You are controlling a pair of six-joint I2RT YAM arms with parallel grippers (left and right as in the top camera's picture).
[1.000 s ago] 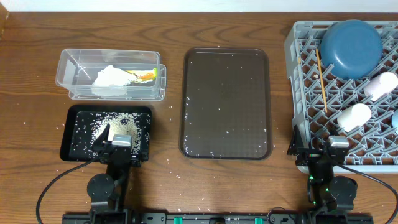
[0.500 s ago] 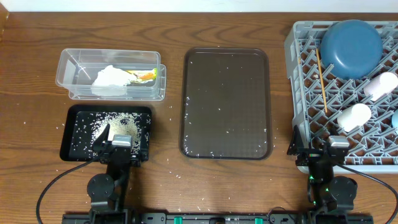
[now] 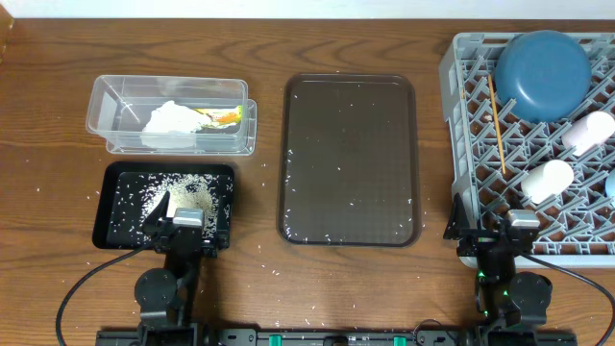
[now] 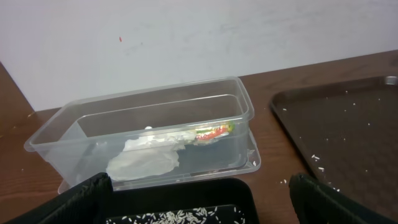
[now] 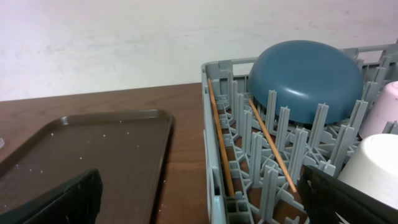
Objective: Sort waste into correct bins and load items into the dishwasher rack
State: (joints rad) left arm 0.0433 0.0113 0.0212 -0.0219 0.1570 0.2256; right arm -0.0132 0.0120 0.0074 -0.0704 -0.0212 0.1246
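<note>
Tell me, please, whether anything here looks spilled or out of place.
Yes: loose rice grains are scattered across the brown tray and over the table around the black tray, rather than lying in a bin. Nothing else stands out.

A brown wood-grain table (image 3: 58, 192) is stretching out around and ahead of the left claw (image 4: 202, 208) and the right claw (image 5: 200, 202), its grain running side to side. Past its far edge, straight ahead of both claws, a plain matte white wall (image 4: 186, 37) is rising. A tiny red speck (image 4: 120, 39) is showing on it, up and to the left of the left claw. Soft, even light is falling across the wood, casting only faint shadows.
</note>
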